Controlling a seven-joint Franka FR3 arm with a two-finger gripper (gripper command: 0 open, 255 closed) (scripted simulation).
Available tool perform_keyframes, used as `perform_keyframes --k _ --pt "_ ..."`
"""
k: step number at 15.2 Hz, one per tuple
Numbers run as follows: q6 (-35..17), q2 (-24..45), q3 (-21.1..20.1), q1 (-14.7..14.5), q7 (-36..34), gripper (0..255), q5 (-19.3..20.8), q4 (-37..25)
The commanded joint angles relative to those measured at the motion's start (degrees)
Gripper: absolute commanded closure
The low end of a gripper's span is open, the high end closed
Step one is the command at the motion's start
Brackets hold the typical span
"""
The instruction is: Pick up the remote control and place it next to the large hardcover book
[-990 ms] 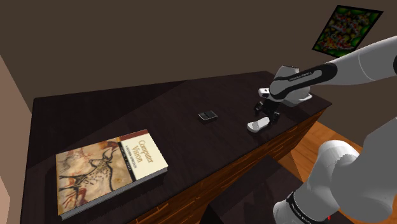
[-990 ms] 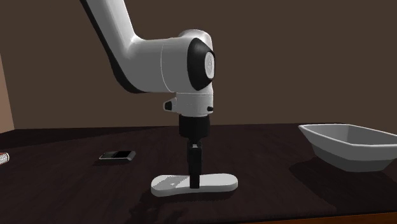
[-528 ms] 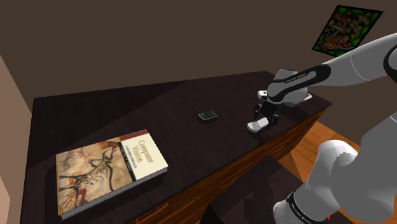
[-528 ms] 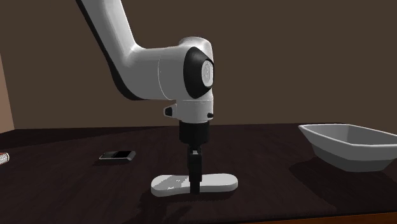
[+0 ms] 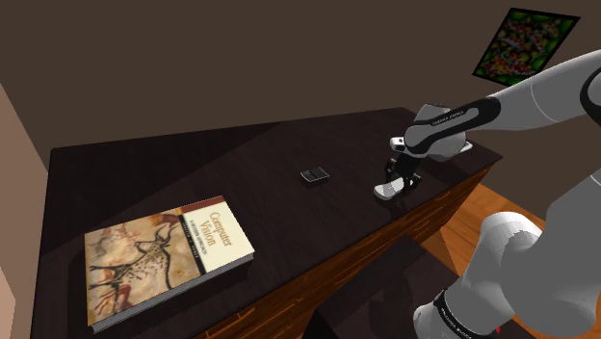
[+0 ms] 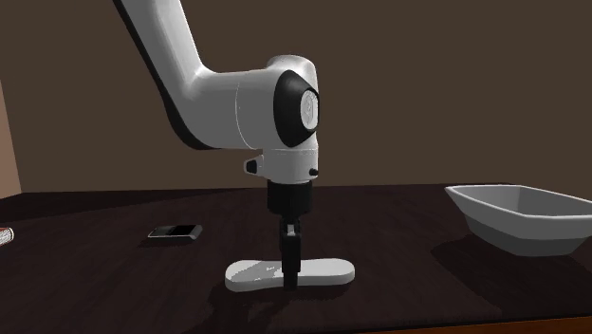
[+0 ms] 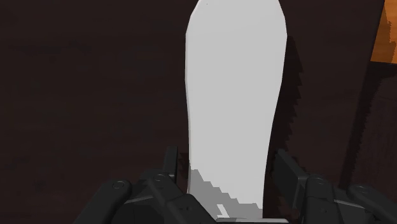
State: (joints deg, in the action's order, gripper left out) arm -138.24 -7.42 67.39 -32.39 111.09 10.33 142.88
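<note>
Remote control between the hand's fingers

dark table | book | small black device | white remote | grey bowl

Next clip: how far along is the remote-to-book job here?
Done: the gripper is down over the remote, open fingers on either side. In hand: the grasp; the remote lies flat on the table. Left: lift, carry across to the book, set it down beside it.
</note>
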Motion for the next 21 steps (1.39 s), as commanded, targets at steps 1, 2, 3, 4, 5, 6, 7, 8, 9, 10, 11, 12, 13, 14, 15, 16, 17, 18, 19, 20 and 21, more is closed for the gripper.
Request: perform_keyframes --k 1,2,3,4,5,6,7,8,9,10,11,12,13,14,15,16,17,18,19,20,21 --pt "0.0 0.0 0.0 0.0 0.0 255 0.0 0.0" --pt "0.0 0.0 0.0 0.0 0.0 255 0.0 0.0" --pt "0.0 0.0 0.0 0.0 0.0 255 0.0 0.0" --pt "0.0 0.0 0.0 0.0 0.0 255 0.0 0.0" --pt "1.0 -1.3 -0.8 0.8 -1.1 255 1.5 -0.3" --pt "2.1 -2.5 -1.6 1.5 -2.1 255 2.8 -0.6" --pt "3.1 -3.6 -2.3 2.2 -2.9 255 3.9 -0.9" --pt "4.1 -4.6 -3.1 2.8 -3.7 255 4.9 -1.2" --pt "5.2 -5.6 -3.9 3.5 -4.3 255 5.7 -1.5" --pt "6.2 -6.5 -4.6 4.0 -4.9 255 6.4 -1.8" --pt "7.2 -7.4 -5.3 4.6 -5.4 255 7.1 -2.1" --pt "8.2 -8.2 -6.0 5.1 -5.9 255 7.6 -2.5" --pt "9.2 -9.0 -6.7 5.5 -6.3 255 8.1 -2.8" --pt "10.1 -9.7 -7.3 6.0 -6.7 255 8.5 -3.2" --pt "11.1 -10.4 -7.9 6.3 -7.0 255 8.9 -3.5" --pt "12.0 -11.1 -8.5 6.7 -7.3 255 9.3 -3.9" --pt "13.0 -11.7 -9.1 7.1 -7.6 255 9.6 -4.3" --pt "13.9 -12.3 -9.6 7.4 -7.8 255 9.8 -4.7" --pt "14.9 -12.9 -10.1 7.6 -8.1 255 10.0 -5.1" --pt "15.8 -13.5 -10.7 7.9 -8.3 255 10.2 -5.5" --pt "16.7 -14.0 -11.2 8.2 -8.5 255 10.4 -6.0"
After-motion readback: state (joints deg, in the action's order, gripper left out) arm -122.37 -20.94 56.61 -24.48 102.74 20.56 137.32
